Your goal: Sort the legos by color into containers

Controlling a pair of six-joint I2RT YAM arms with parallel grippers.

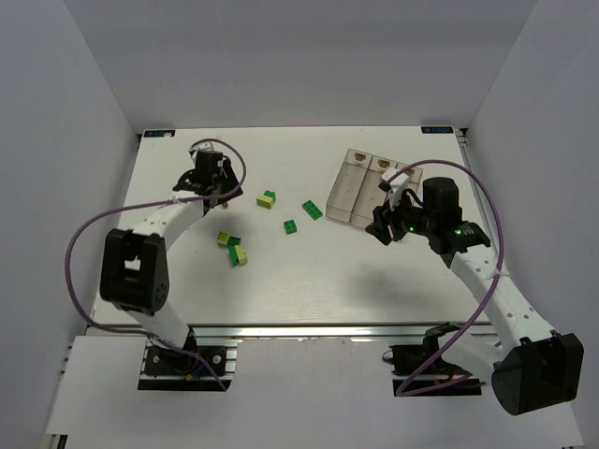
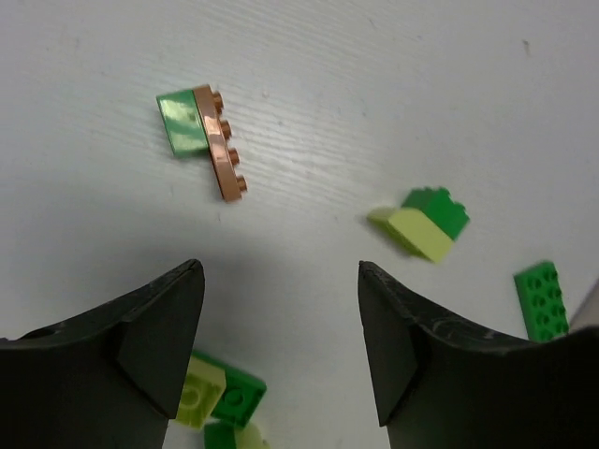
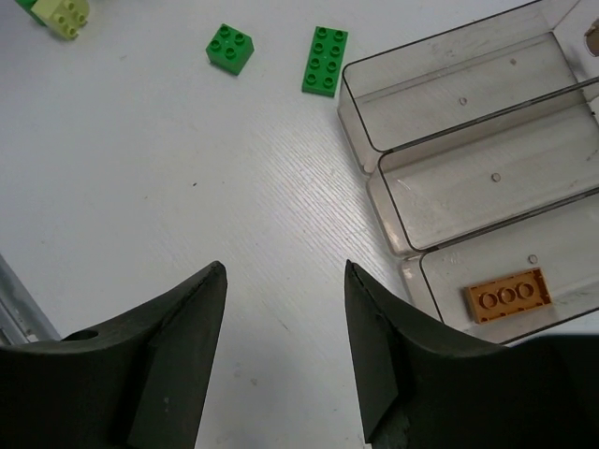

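**Operator:** How much room do I have, and where are the edges?

**Spotter:** Your white table (image 1: 168, 281) is boxed in by pale walls on the left, far and right sides. Its near edge shows at the lower left corner of your right wrist view. There is open surface in the near middle between your two arms. The row of three clear plastic rectangular bins (image 3: 487, 187) sits angled, right of centre. Your right gripper (image 3: 284, 271) hangs just beside its near end, so that side is tight.

**Operator:** And the grippers?

**Spotter:** The left is spread wide and the right is part open, with nothing between the fingers of either. Your left gripper (image 2: 279, 271) hovers over the far-left part of the table. Ahead of it, apart from the fingertips, a flat orange studded plate (image 2: 225, 154) stands on its edge against a shiny green brick (image 2: 182, 122). Ahead to the right lies a yellow-green brick joined to a dark green one (image 2: 426, 224). A cluster of yellow-green and green bricks (image 2: 220, 398) lies partly hidden under your left finger.

**Operator:** The right side?

**Spotter:** A second flat orange plate (image 3: 506, 295) lies in the bin nearest your right gripper. Well beyond the fingertips are a small green four-stud brick (image 3: 229, 49) and a long green eight-stud brick (image 3: 325, 61). The long one is just beside the farthest bin's corner.
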